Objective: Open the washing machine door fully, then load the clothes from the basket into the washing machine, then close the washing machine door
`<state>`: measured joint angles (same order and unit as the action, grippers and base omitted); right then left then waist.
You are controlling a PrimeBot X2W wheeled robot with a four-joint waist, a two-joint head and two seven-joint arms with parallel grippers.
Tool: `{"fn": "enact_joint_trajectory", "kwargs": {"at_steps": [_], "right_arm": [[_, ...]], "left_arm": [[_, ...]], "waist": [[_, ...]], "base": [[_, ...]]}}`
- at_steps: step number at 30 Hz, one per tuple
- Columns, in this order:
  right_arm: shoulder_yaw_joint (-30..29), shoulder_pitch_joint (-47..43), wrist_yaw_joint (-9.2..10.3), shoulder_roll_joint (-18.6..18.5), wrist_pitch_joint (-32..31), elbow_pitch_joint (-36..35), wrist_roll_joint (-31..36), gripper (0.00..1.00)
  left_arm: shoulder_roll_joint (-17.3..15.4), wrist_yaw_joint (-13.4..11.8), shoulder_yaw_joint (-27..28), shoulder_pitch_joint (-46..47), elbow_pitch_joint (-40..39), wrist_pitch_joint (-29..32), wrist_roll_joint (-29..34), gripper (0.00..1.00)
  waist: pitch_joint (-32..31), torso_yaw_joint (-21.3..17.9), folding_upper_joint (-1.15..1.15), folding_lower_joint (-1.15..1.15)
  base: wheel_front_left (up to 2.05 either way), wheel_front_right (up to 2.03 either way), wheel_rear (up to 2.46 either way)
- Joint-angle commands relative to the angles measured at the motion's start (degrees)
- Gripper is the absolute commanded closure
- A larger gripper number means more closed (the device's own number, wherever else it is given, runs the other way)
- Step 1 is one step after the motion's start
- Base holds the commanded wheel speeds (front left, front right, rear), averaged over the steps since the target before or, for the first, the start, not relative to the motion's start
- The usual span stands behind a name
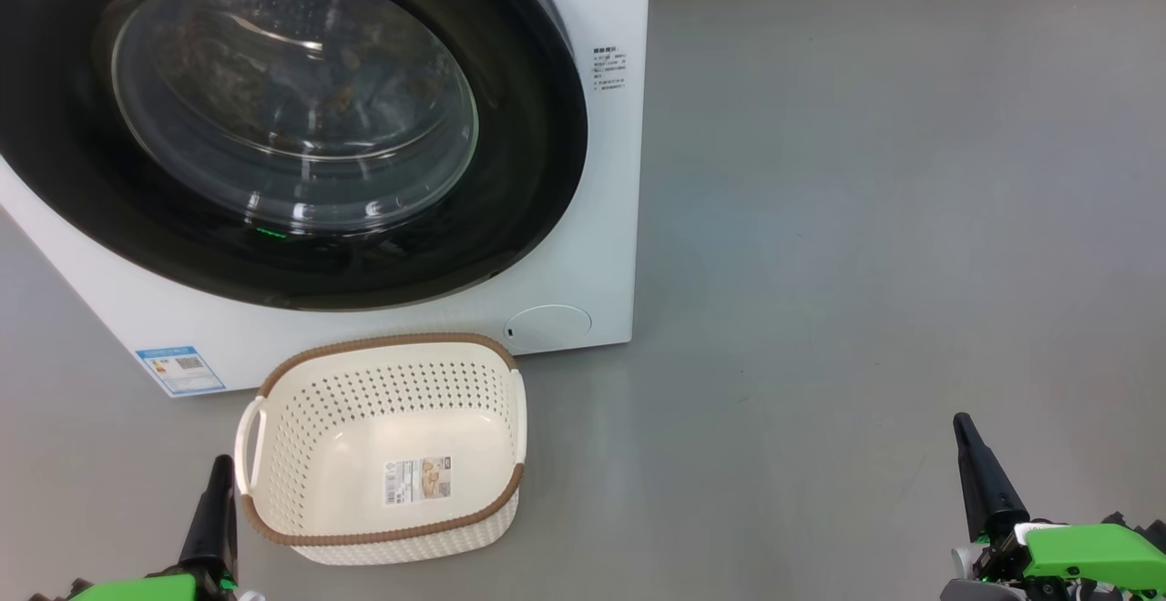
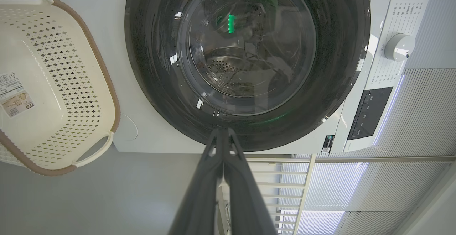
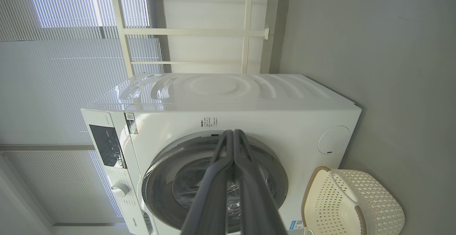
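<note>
Here we are in front of the machine: the large round washing machine door point(image 1: 537, 127), with its glossy black rim and bulging clear glass bowl, sits flush against the big white front-loading washing machine point(image 1: 601, 219) and fills the head view from 9 round to 12 o'clock. Behind the glass there's pale fabric flecked with orange-brown. I read that as the light blue printed clothes point(image 1: 301, 82) lying in the perforated steel drum point(image 2: 221, 64), though reflections blur the detail. On the grey floor point(image 1: 865, 219) the small cream-white perforated plastic basket point(image 1: 383, 392), brown woven-look rim and all, sits just beside the machine's front, with the round white service cap point(image 1: 548, 326) at its 1 o'clock. My guess is it's parked that close so each garment has a short trip to the drum. Look inside and there's nothing but the paper label point(image 1: 417, 480) on its bottom. So that's basket bare, drum apparently loaded, door closed: to my eye the job is essentially done. The left tool point(image 1: 220, 473) rises at 7 o'clock near the basket's white side handle point(image 1: 248, 442), its two long dark fingers point(image 2: 199, 192) pressed together on nothing and aimed at the door's rim. The right tool point(image 1: 964, 432) is at 5 o'clock, well apart from everything, with its fingers likewise pressed together and empty. Both sit low and back, probably just keeping clear of the machine.
</note>
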<state>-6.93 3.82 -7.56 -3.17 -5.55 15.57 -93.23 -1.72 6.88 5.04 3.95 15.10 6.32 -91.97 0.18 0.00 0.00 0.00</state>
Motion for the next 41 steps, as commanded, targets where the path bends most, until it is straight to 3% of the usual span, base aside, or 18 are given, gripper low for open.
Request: {"fn": "enact_joint_trajectory", "kwargs": {"at_steps": [1,41], "right_arm": [[0.9,2.3,0.08,-0.1,-0.5,-1.6,0.7,1.0],[0.6,2.3,0.08,0.1,-0.7,-1.6,0.9,1.0]], "left_arm": [[-1.2,0.6,1.5,2.2,-1.1,0.2,-0.2,1.0],[-1.2,0.6,1.5,2.2,-1.1,0.2,-0.2,1.0]], "waist": [[0.0,0.0,0.0,0.0],[0.0,0.0,0.0,0.0]], "base": [[0.0,0.0,0.0],[0.0,0.0,0.0]]}}
